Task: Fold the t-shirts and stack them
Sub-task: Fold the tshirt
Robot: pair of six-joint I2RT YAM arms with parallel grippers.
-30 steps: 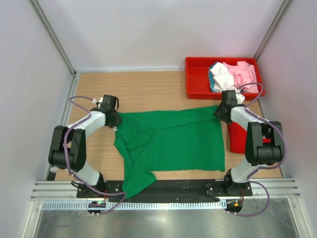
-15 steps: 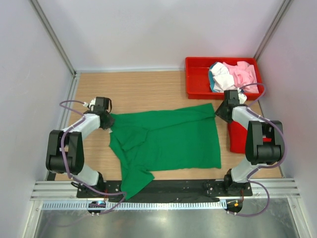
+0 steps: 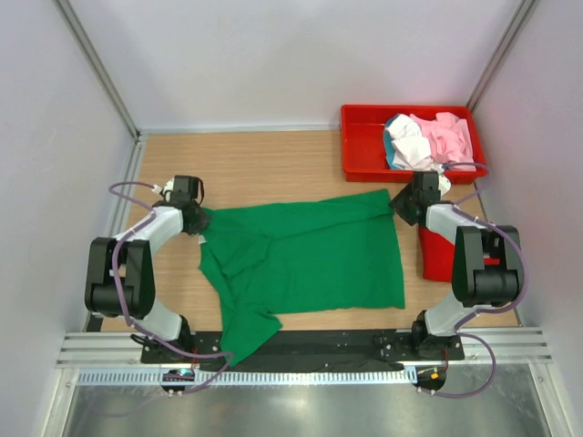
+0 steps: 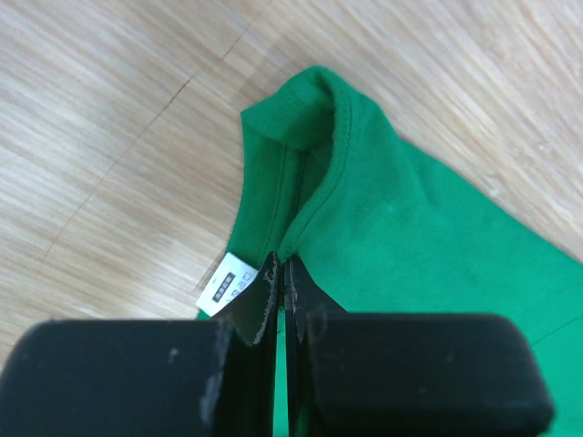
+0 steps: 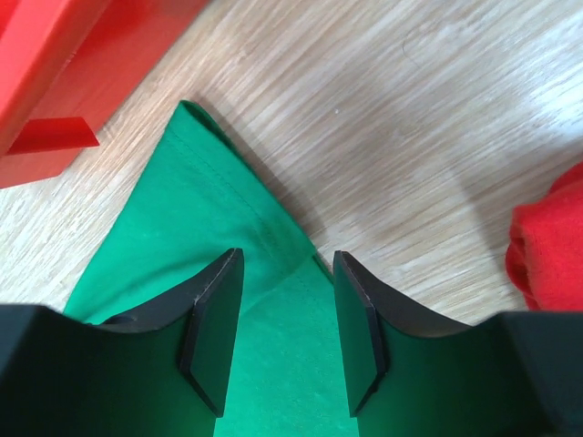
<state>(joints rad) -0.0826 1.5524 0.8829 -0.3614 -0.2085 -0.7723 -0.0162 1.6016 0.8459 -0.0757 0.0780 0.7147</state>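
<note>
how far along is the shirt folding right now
Early on. Done: the green shirt lies on the table, its far side folded over. In hand: the left gripper is shut on its collar edge, and the right gripper hangs open over the opposite corner. Left: folding the rest of it, then the bunched shirts in the red tray. A red shirt lies by the right arm.

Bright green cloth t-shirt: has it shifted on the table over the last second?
Yes. The bright green cloth t-shirt slid left, away from the red plastic tray, pulled by the left gripper.
</note>
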